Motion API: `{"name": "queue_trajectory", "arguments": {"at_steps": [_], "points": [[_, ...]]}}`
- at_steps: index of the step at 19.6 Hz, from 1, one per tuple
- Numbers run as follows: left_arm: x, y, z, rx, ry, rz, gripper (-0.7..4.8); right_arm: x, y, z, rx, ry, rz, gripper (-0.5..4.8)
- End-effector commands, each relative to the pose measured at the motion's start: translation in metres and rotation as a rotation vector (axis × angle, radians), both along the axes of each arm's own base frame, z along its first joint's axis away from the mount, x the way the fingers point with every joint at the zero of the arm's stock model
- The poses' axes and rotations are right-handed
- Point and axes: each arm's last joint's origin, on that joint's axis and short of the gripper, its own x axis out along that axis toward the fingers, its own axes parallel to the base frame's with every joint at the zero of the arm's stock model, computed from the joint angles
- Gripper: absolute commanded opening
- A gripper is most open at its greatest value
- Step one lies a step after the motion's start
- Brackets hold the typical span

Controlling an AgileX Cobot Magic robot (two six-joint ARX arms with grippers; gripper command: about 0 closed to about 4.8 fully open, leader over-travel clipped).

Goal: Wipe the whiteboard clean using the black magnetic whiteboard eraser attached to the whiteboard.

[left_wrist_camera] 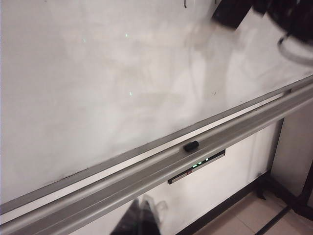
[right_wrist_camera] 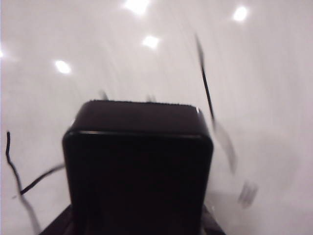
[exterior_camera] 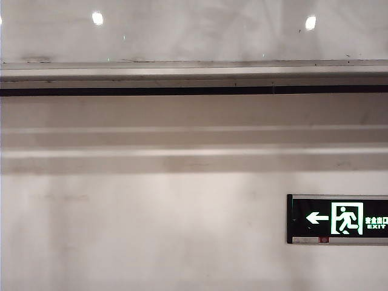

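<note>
Right end effector (right_wrist_camera: 137,223) pinching eraser (right_wrist_camera: 139,166) against whiteboard (right_wrist_camera: 274,122) | left end effector blurred near the tray, empty | risk: eraser possibly tilts, leaving marker streaks (right_wrist_camera: 208,88).

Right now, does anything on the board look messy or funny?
Yes. Black scribble lines are not yet wiped off the whiteboard beside the eraser in the right gripper's jaws. A small black cap-like piece lies loose on the tray.

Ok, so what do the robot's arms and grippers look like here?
Little shows. The left gripper is a dark blurred shape near the tray. The right arm, up at the whiteboard, looks black, with a looping black cable. The right gripper shows only as black edges beside the eraser.
</note>
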Motion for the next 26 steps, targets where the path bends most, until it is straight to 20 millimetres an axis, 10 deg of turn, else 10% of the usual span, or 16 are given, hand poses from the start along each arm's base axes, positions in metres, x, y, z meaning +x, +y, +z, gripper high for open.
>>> {"name": "queue_trajectory", "arguments": {"at_steps": [1, 9, 26], "points": [[-0.001, 0.001, 0.004, -0.012, -0.026, -0.004, -0.06, -0.016, -0.004, 0.031, -0.286, 0.021, -0.106, -0.08], [-0.001, 0.001, 0.004, -0.012, -0.026, -0.004, -0.05, -0.038, -0.024, 0.068, -0.488, 0.165, -0.181, -0.07], [-0.001, 0.001, 0.004, -0.012, -0.025, -0.003, -0.06, 0.041, -0.062, 0.045, -0.449, 0.207, -0.109, -0.06]]}}
